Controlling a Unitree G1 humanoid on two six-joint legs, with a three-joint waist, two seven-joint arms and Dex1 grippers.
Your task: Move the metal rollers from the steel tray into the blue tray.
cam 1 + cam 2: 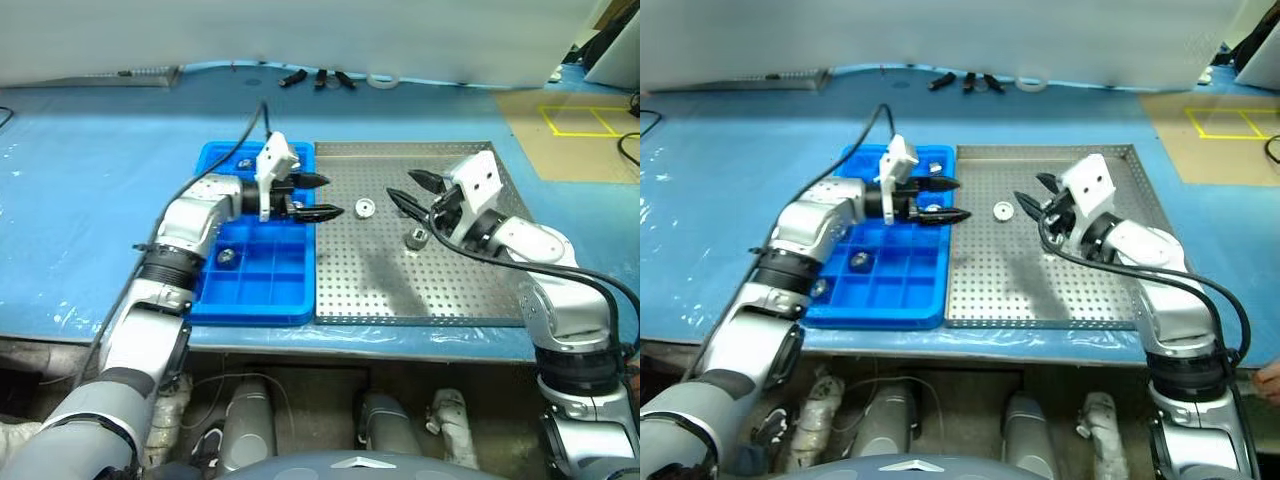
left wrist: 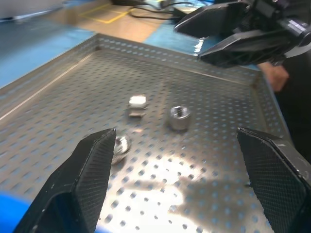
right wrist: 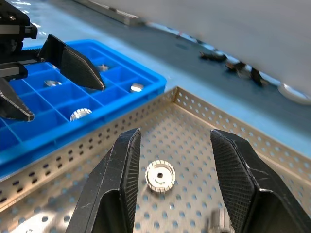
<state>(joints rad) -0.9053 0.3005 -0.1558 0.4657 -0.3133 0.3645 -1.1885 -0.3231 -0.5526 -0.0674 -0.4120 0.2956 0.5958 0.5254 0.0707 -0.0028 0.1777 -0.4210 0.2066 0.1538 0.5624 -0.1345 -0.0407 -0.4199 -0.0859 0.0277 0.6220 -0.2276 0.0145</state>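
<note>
Steel, dull and perforated, the steel tray (image 1: 470,290) lay on the blue worktop (image 1: 90,190) with the blue tray (image 1: 262,290) touching its left rim. Over that seam the left gripper (image 1: 318,196) hovered with its fingers spread wide and nothing between them, pointing across at the rollers. The right gripper (image 1: 412,192) hung above the steel tray, its black fingers a little apart and empty so far as the frames showed.

The step in hand looked like a fresh pick. To do it well, the right gripper would need to come down squarely over one roller, fingers straddling it and clear of its neighbours, and close on the sides without skidding it over the holes.

Metal rollers (image 1: 365,208) lay loose near the tray's middle: a flat, ridged silvery disc with a dark centre hole nearest the blue tray, and short ring-like pieces just beyond it. Further off, several more already sat in separate blue compartments (image 3: 80,114).
</note>
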